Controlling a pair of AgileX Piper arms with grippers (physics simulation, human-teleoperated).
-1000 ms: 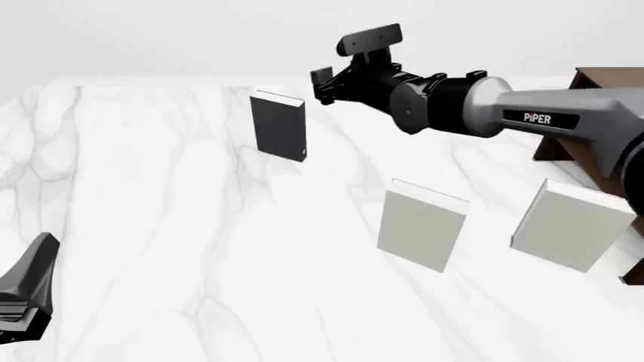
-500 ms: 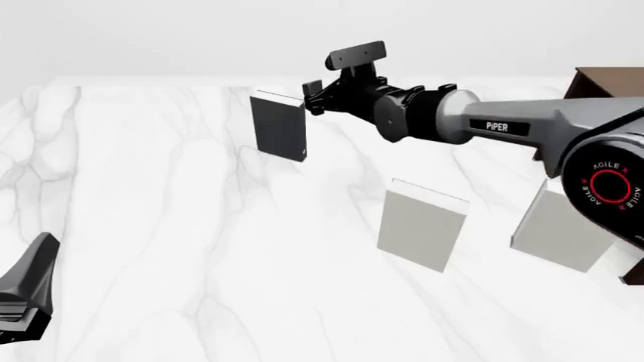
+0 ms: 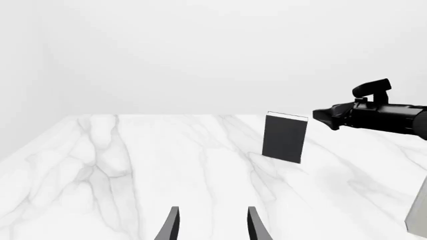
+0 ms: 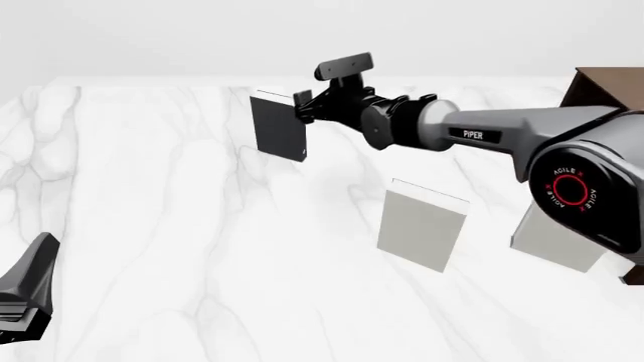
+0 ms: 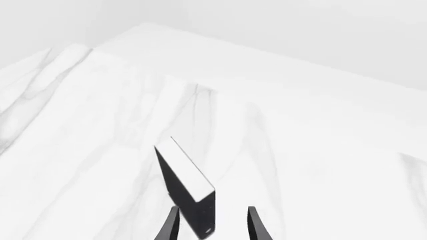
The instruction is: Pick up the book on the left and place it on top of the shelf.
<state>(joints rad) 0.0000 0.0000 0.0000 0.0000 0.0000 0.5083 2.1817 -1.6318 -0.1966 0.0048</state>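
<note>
White marble table (image 4: 181, 249) holds a small dark grey hardcover book (image 4: 277, 127) standing upright at the far left, tall side up, white page edge on top. Right pincer (image 4: 300, 105) is just beside the book's top right corner, with its fingers parted, not yet around that corner and not squeezing. Left pincer (image 3: 210, 225) waits open, well apart. Brown wooden shelf (image 4: 604, 87) sits far right.

Charcoal book (image 4: 279, 127) stands upright far left; brown shelf (image 4: 593, 87) seemingly at right edge.

Right hand (image 4: 301, 103) reaches forward, fingers parted; left hand (image 3: 210, 226) parted.
</note>
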